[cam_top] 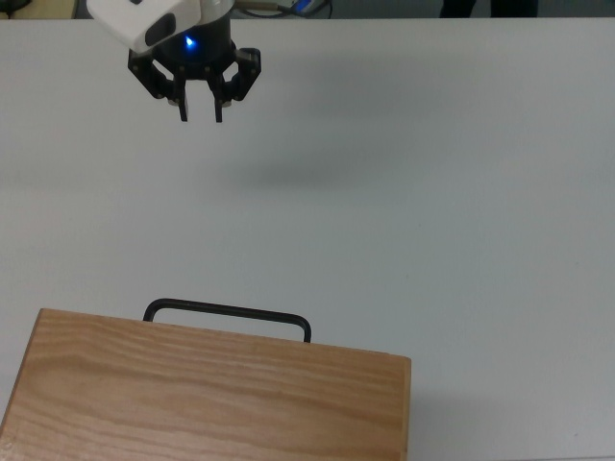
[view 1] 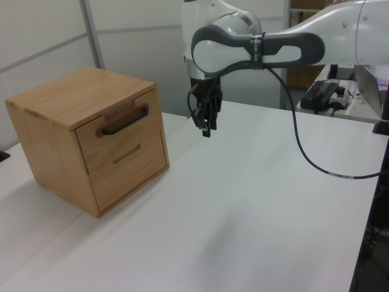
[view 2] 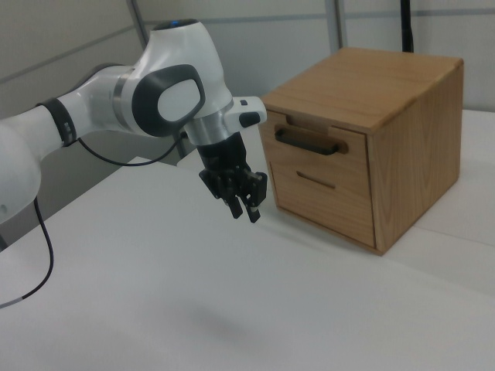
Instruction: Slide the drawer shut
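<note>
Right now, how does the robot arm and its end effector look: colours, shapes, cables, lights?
The arm has glossy white rounded shells with dark grey joint bands. A thin black cable hangs from it in a loop. The end effector is black, with two slim fingers on angular linkages, and a small blue light glows just above it. A white block with dark buttons sits beside the wrist.
</note>
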Controlling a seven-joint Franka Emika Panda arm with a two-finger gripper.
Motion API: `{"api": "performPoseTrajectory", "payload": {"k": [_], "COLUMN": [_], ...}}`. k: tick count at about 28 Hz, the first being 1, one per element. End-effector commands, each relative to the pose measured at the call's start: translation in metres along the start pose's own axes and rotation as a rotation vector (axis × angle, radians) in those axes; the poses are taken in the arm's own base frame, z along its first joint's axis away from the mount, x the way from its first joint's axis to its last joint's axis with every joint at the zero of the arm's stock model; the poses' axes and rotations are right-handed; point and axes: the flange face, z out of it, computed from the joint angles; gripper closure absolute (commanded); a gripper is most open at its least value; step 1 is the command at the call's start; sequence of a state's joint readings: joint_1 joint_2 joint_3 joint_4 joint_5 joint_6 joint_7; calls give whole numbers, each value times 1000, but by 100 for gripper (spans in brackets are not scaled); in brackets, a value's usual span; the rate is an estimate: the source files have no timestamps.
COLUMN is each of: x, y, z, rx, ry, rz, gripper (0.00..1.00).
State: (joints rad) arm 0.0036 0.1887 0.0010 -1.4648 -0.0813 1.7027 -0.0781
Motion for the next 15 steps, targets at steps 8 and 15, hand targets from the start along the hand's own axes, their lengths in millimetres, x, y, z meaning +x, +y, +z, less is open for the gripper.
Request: {"api": "performPoseTrajectory", "payload": {"k": [8, 15], "x": [-5, -4], "y": [0, -2], "z": [2, 4], "rx": [22, 44], "ry": [-18, -20], "rz": [-18, -5], "gripper": [0, 0]}}
